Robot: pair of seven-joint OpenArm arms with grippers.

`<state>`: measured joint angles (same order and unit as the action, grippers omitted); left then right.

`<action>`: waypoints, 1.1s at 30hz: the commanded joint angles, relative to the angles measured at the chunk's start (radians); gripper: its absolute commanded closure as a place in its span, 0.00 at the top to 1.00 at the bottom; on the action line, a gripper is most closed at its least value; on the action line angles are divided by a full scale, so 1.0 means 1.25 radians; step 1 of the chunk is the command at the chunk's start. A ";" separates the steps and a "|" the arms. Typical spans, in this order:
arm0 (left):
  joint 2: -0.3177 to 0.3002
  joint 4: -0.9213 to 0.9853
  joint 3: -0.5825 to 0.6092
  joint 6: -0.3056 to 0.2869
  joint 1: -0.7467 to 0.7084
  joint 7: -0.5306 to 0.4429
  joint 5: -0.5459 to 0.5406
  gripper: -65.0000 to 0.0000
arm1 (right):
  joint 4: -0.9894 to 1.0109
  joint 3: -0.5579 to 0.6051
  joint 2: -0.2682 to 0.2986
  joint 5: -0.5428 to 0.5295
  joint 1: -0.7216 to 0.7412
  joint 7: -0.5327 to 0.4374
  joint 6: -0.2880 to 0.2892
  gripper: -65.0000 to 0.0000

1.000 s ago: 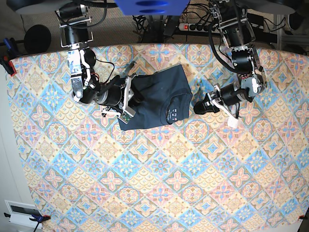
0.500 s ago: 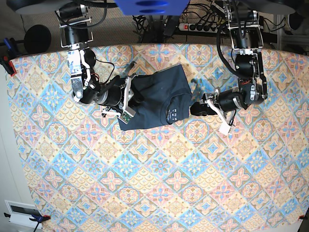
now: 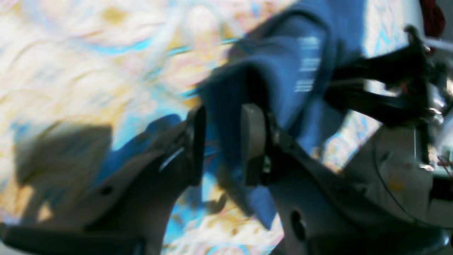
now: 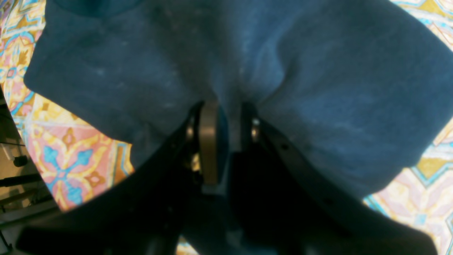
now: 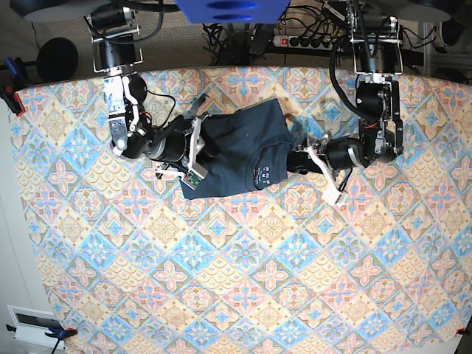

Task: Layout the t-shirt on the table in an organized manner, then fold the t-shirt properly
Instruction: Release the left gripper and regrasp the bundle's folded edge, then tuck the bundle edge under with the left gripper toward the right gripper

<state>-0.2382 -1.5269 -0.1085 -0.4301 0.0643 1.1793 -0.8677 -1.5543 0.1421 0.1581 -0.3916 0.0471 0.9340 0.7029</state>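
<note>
The dark navy t-shirt lies folded into a compact shape on the patterned table, toward the back middle. Small white marks show near its front right hem. My right gripper is at its left edge; in the right wrist view this gripper is shut on a bunched fold of the t-shirt. My left gripper is at the cloth's right edge. The blurred left wrist view shows the left gripper open, with the t-shirt reaching into the gap.
A power strip and cables lie behind the table's back edge. Clamps grip the left edge, and a white device sits off the front left corner. Patterned cloth stretches across the whole front half.
My left arm has shifted slightly, turning its gripper at the t-shirt's right edge. The right arm and the t-shirt have stayed put.
</note>
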 commanded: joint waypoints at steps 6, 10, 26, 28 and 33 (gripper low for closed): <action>-0.009 -0.010 0.004 -0.003 0.017 -0.015 0.009 0.27 | -0.007 -0.004 0.004 0.009 0.012 0.003 -0.004 0.16; -0.005 -0.010 0.021 -0.003 0.018 -0.058 0.068 0.27 | -0.007 -0.004 0.004 0.009 0.012 0.003 -0.004 0.16; 0.039 0.101 0.112 -0.004 0.106 -0.150 0.199 0.24 | -0.015 -0.004 0.004 0.008 0.008 0.003 -0.004 0.15; 0.039 0.079 0.112 -0.005 0.108 -0.161 0.217 0.18 | -0.015 -0.004 0.004 0.008 0.008 0.003 -0.004 0.15; 0.027 0.004 0.114 -0.022 0.104 -0.284 0.334 0.01 | -0.010 -0.004 0.004 0.008 0.011 0.003 -0.004 0.15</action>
<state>-0.1974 -1.5063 0.0357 -0.4603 0.1780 0.8284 -0.4389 -1.5570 0.1421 0.1581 -0.3916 0.0448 0.9344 0.7029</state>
